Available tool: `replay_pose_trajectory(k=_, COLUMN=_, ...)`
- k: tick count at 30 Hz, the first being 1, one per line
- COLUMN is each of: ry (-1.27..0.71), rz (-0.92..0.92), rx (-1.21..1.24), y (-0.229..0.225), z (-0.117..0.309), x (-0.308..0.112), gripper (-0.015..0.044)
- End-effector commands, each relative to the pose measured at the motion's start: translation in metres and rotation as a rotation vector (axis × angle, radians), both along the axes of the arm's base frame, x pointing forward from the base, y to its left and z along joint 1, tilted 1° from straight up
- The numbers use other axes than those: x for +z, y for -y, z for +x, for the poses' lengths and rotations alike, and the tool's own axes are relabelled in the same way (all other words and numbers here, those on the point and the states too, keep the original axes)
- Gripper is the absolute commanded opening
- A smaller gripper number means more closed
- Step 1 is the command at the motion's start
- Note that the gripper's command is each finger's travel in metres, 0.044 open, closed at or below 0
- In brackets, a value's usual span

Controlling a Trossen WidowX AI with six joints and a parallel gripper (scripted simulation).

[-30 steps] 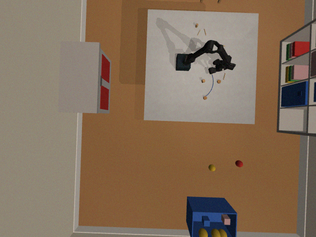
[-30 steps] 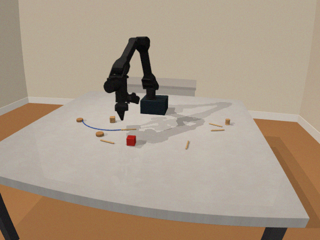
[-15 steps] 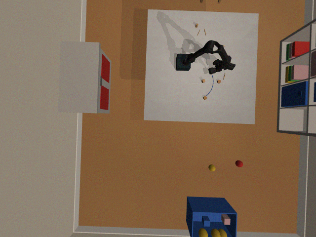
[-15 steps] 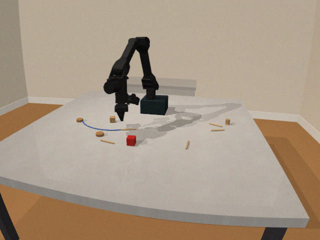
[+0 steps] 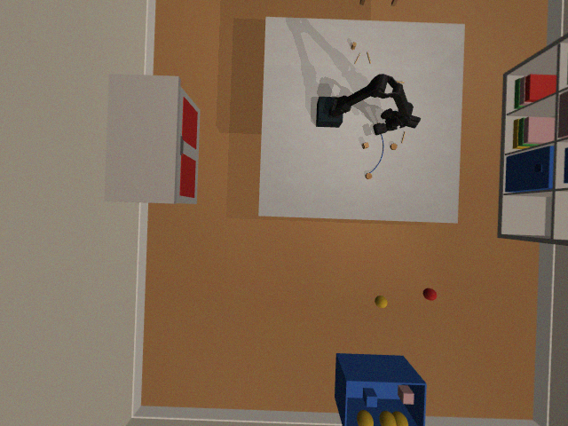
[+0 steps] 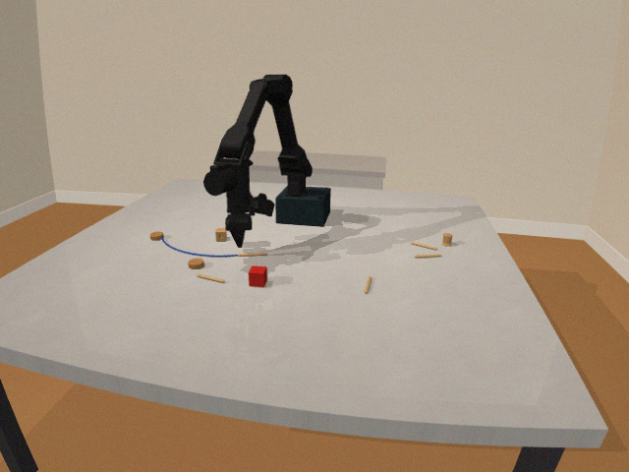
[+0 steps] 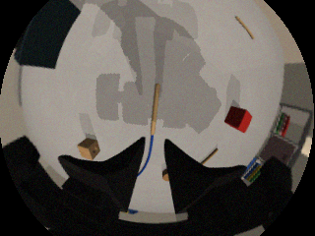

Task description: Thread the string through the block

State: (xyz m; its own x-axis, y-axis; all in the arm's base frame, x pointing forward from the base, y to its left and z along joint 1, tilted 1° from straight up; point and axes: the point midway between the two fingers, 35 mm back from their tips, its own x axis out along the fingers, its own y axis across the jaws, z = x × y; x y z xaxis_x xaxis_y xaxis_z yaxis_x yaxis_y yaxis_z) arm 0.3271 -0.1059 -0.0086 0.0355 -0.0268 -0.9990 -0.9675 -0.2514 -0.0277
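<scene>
The thin wooden stick (image 6: 254,254) (image 7: 156,109) lies flat on the table, with the blue string (image 5: 382,153) (image 6: 193,255) (image 7: 151,153) on one end. The string curves to the round wooden button (image 5: 368,176) (image 6: 156,236). The wooden block (image 5: 365,145) (image 6: 220,235) (image 7: 89,148) stands on the table, with a small dark hole in a side. My gripper (image 6: 240,245) (image 7: 155,141) points down, partly open with a narrow gap and nothing between the fingers. It hangs a little above the table, near the stick's string end. The arm hides the stick in the top view.
A red cube (image 6: 257,276) (image 7: 238,119) stands near the stick. Another wooden disc (image 5: 393,146) (image 6: 196,264) and a loose stick (image 5: 403,137) (image 6: 210,278) lie nearby. Another loose stick (image 6: 368,284) lies farther off. Two sticks and a small wooden cylinder (image 5: 353,45) (image 6: 447,239) are beyond.
</scene>
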Motion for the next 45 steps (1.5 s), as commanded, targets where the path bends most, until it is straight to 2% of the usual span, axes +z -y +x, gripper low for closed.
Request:
replay_pose_trajectory(k=1, ry=-0.007, rz=0.002, rx=0.004, y=0.000, z=-0.002, x=-0.008, gripper=0.0120)
replay_pose_trajectory(k=21, ry=-0.007, rz=0.002, rx=0.004, y=0.000, z=-0.003, x=-0.031, gripper=0.0120)
replay_pose_trajectory(k=26, ry=-0.005, rz=0.002, rx=0.000, y=0.000, z=-0.002, x=-0.030, gripper=0.0000)
replay_pose_trajectory(k=45, ry=-0.005, rz=0.002, rx=0.000, y=0.000, z=-0.001, x=-0.016, gripper=0.0000)
